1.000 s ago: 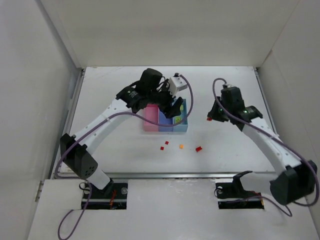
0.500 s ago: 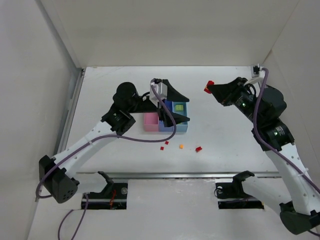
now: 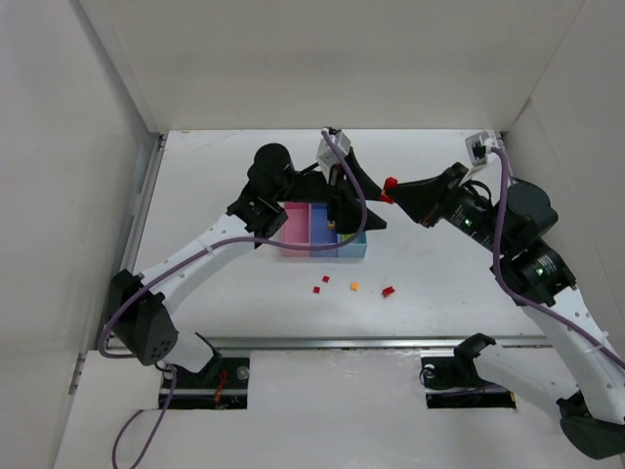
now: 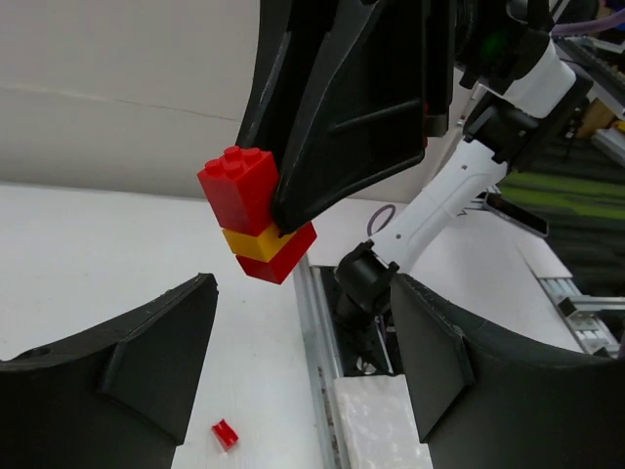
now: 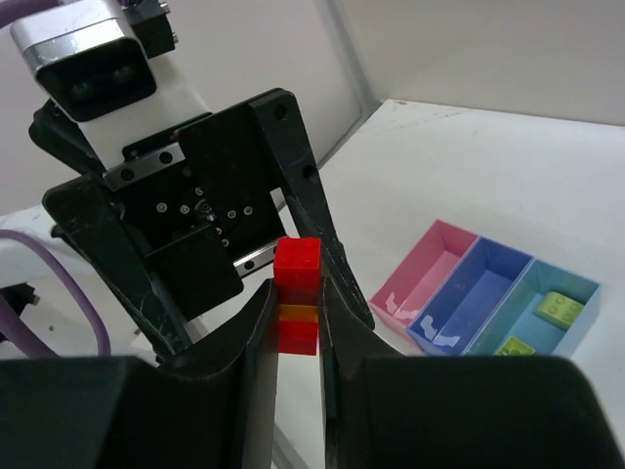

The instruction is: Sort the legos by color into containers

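Observation:
My right gripper [image 3: 391, 189] is shut on a small stack of legos [image 5: 297, 295], red on top, orange in the middle, red below. It holds the stack in the air to the right of the containers. My left gripper [image 3: 356, 200] stands open just left of the stack, facing it. In the left wrist view the stack [image 4: 256, 215] hangs above and beyond my open fingers [image 4: 156, 362], untouched by them. The containers are a joined row of pink [image 3: 293, 230], blue [image 3: 320, 225] and light blue [image 5: 547, 313] bins. Two yellow-green bricks [image 5: 557, 307] lie in the light blue bin.
Loose legos lie on the white table in front of the bins: two red ones [image 3: 317, 289], an orange one [image 3: 354, 286] and another red one [image 3: 388, 291]. White walls close in the table on three sides.
The right gripper has carried the stack left, toward the left gripper. The left gripper has swung right and up over the bins to face it.

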`<state>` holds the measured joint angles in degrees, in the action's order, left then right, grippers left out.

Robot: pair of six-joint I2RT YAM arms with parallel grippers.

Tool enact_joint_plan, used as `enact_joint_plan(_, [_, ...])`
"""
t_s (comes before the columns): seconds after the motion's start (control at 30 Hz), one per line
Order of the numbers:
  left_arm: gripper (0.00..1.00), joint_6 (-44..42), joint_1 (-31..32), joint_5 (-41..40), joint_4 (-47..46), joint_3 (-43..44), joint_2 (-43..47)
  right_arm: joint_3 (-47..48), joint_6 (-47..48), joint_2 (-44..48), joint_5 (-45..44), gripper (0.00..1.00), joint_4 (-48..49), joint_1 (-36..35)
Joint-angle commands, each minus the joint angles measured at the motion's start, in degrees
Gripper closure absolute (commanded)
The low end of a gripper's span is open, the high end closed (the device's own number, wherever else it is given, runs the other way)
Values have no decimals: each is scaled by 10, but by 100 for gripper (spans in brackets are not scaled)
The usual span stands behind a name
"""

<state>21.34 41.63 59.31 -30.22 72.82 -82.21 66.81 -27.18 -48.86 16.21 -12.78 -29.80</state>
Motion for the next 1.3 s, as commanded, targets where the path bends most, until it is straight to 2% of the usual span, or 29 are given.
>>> enact_joint_plan(0.0, [31,57,-2,43,-39,40,4,10,22,2,2,100,28,-11])
enact_joint_plan(0.93, [31,89,-35,11,-39,29,4,-1,38,7,14,100,23,-11])
enact_joint_plan(1.1, [39,94,-35,25,-39,56,-7,10,43,7,19,100,23,-11])
enact_joint_plan(1.27, [40,107,-30,54,-39,63,-18,10,43,7,24,100,23,-11])
